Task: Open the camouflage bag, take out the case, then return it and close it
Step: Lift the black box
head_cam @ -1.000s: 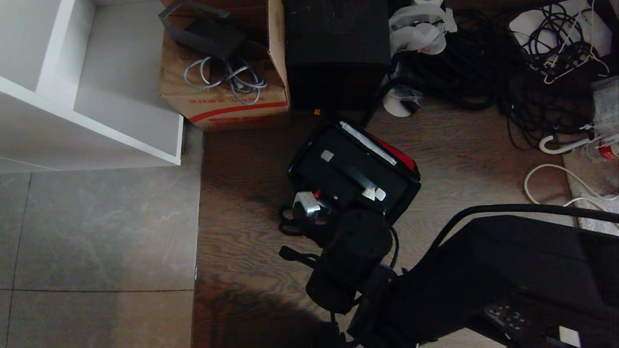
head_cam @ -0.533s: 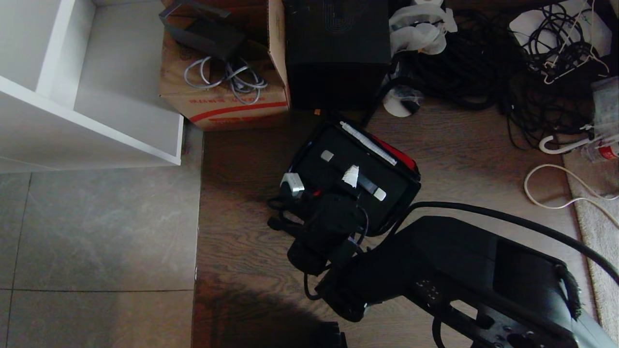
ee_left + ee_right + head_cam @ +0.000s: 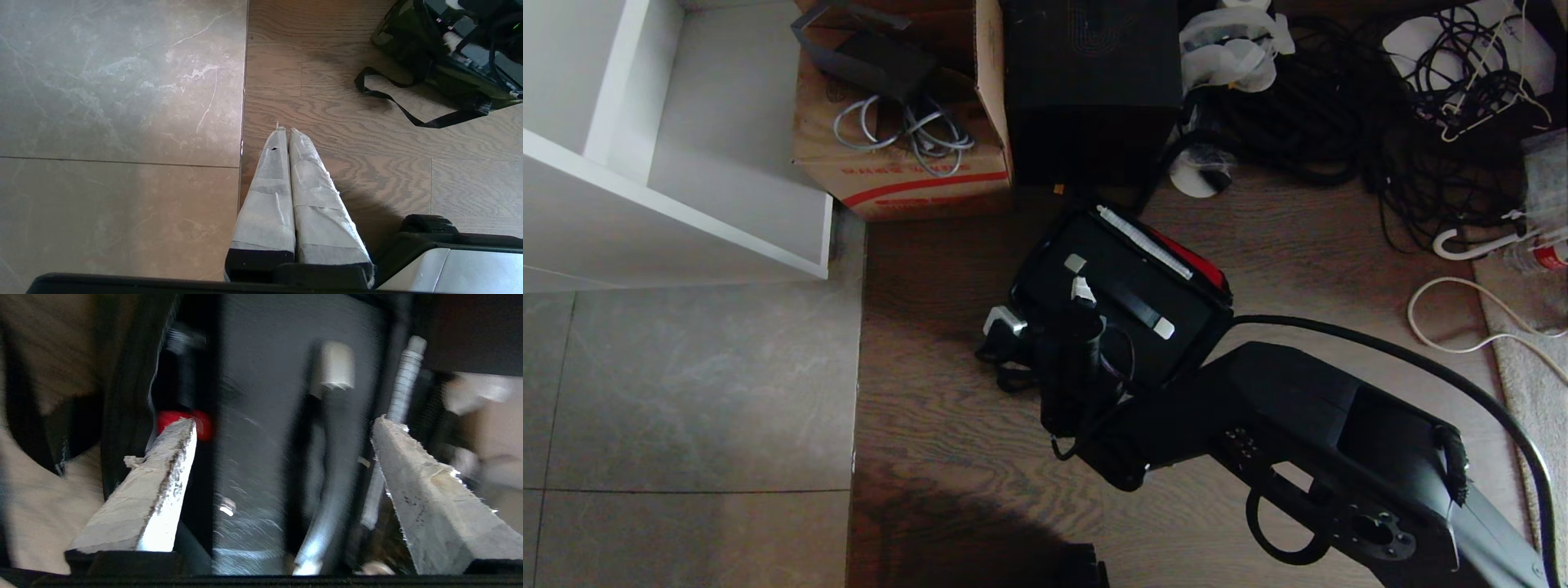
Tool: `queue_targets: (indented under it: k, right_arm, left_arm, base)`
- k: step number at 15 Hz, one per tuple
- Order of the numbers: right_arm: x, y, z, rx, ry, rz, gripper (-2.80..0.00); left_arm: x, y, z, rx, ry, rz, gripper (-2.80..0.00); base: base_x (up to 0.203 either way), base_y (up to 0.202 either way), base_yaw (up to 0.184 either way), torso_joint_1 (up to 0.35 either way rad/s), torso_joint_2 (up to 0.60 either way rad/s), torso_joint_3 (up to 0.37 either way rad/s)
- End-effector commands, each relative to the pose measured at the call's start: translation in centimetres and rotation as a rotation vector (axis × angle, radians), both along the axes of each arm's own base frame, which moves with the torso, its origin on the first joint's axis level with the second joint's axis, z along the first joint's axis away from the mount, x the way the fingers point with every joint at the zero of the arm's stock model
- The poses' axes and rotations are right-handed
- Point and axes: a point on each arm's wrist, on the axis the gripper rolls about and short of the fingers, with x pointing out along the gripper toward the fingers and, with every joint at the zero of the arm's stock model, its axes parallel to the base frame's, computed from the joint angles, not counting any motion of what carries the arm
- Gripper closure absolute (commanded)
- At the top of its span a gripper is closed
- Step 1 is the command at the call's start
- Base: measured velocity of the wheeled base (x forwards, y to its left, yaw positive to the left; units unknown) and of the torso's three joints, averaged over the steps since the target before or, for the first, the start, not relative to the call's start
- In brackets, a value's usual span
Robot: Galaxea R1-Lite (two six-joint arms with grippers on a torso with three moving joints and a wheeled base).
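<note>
While seemingly beneath tool (image 3: 1045, 306), case (image 3: 1123, 282).

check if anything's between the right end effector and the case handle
Nothing visible. The right end effector is open right above the case in the open bag, its fingers either side of the handle.

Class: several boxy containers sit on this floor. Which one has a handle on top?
The black case inside the camouflage bag; the cardboard box and the taller black box show no handle.
</note>
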Motion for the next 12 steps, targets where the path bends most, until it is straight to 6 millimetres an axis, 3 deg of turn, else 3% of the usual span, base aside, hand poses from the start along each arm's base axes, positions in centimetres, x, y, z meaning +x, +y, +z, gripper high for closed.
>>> queue_targets:
  k: [1, 6, 12]
  right_arm:
    - [0.2, -0.6, 1.9, 0.01, -0.032, 0.025, -2.8]
    - [-0.5, -2.0, 3.9, -0.134, -0.075, -0.119, -2.8]
    - [-0.8, -2.5, 2.6, -0.207, -0.135, -0.154, -2.8]
  left_arm:
    - [0.0, 0.0, 0.0, -0.001, -0.002, 0.001, 0.0]
    - [0.0, 0.0, 0.0, -0.001, 0.0, 0.0, 0.0]
    - [0.0, 0.0, 0.0, -0.001, -0.002, 0.0, 0.0]
  base:
    - [0.0, 0.0, 0.0, 0.0, 0.0, 0.0]
    - [0.0, 0.0, 0.0, 0.0, 0.0, 0.0]
    - [0.0, 0.0, 0.0, 0.0, 0.0, 0.0]
